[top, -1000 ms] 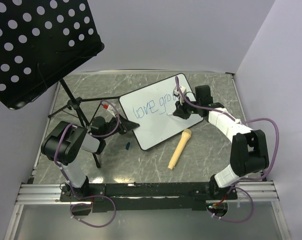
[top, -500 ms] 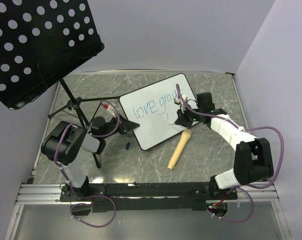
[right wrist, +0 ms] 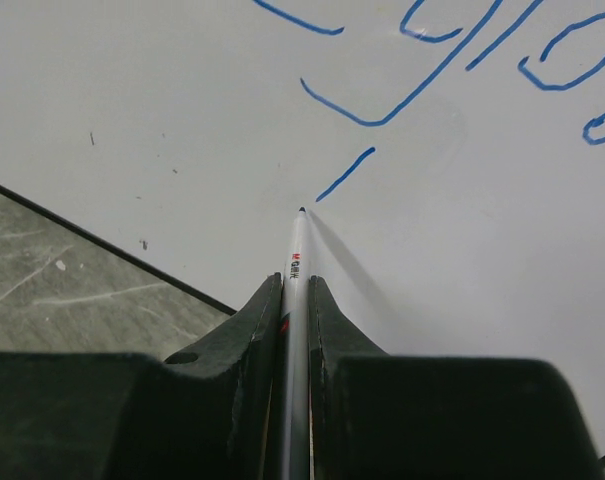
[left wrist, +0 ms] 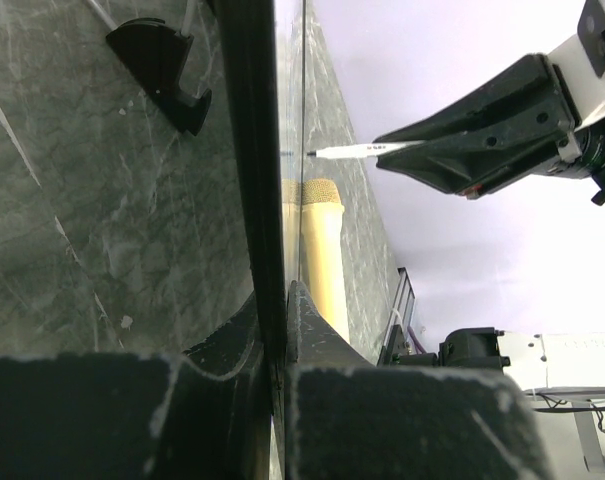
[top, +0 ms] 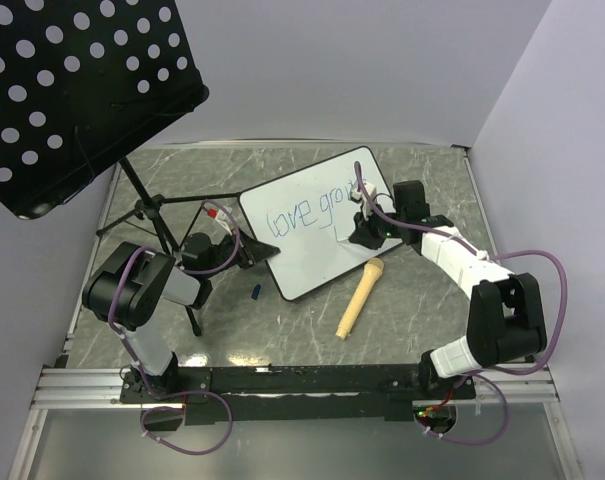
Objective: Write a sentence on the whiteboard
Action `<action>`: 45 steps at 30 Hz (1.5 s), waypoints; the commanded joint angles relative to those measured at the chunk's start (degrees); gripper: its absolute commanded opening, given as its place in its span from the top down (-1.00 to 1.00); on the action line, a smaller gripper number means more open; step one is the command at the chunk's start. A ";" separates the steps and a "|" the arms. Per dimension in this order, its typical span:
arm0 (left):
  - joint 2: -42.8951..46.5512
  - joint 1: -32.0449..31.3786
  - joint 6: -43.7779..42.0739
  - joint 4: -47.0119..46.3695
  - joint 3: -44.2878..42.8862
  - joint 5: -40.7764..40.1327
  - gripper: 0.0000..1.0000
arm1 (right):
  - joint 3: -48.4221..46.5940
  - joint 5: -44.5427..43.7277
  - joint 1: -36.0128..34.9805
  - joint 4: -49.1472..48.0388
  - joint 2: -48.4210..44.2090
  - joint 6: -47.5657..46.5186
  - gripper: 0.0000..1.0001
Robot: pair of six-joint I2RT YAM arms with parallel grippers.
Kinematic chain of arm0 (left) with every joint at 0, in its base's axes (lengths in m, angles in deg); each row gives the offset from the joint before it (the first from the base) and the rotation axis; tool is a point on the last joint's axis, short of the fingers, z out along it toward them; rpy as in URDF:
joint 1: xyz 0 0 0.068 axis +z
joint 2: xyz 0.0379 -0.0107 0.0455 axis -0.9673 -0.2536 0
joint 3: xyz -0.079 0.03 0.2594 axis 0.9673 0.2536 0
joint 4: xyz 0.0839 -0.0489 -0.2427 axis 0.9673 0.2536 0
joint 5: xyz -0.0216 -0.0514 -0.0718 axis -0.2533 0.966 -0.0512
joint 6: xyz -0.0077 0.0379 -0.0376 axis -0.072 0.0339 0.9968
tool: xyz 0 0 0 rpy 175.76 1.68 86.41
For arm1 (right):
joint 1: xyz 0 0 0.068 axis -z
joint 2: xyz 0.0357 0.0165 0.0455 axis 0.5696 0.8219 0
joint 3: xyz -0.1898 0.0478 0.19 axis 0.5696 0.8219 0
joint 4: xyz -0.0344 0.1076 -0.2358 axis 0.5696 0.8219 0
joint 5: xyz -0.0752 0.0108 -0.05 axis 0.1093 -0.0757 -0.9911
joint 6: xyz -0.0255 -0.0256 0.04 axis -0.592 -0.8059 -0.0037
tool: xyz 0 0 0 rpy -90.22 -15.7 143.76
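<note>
On the far left, the black panel with round holes (top: 72, 90) stood just where it was a second before. The left gripper (top: 248, 252) had not moved either. Its fingers were squeezed tight on the left edge of the whiteboard (top: 312, 260), which lay slanted on the table (top: 422, 300) in the middle.

The sentence (top: 307, 213) ran in blue along the top of the board. A second before it was already there. Now it was just as long, with its last letters partly behind a purple cable (top: 359, 185). Under it there was a new short blue line (right wrist: 344, 173).

The right gripper (top: 357, 232) had come down only slightly and was still at a spot just below the second word. It was clamped on a thin white marker (right wrist: 297, 250). The marker's tip sat just short of the short blue line, but I could not tell if it touched the board. The written words lay past the tip, further up the board. A yellow microphone (top: 360, 297) lay just beside the board's lower right edge, near that gripper.
</note>
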State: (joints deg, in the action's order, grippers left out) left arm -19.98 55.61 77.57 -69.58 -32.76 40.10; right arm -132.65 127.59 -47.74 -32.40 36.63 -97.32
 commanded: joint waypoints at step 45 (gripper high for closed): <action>2.50 -0.51 -3.81 -13.00 -0.64 2.07 0.98 | -2.83 1.08 -3.16 3.76 2.76 -3.97 1.00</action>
State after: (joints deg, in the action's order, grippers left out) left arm -19.98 55.61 77.68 -69.38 -32.76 39.93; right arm -135.84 129.05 -50.34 -31.77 40.24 -99.20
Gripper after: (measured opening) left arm 0.070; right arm 0.183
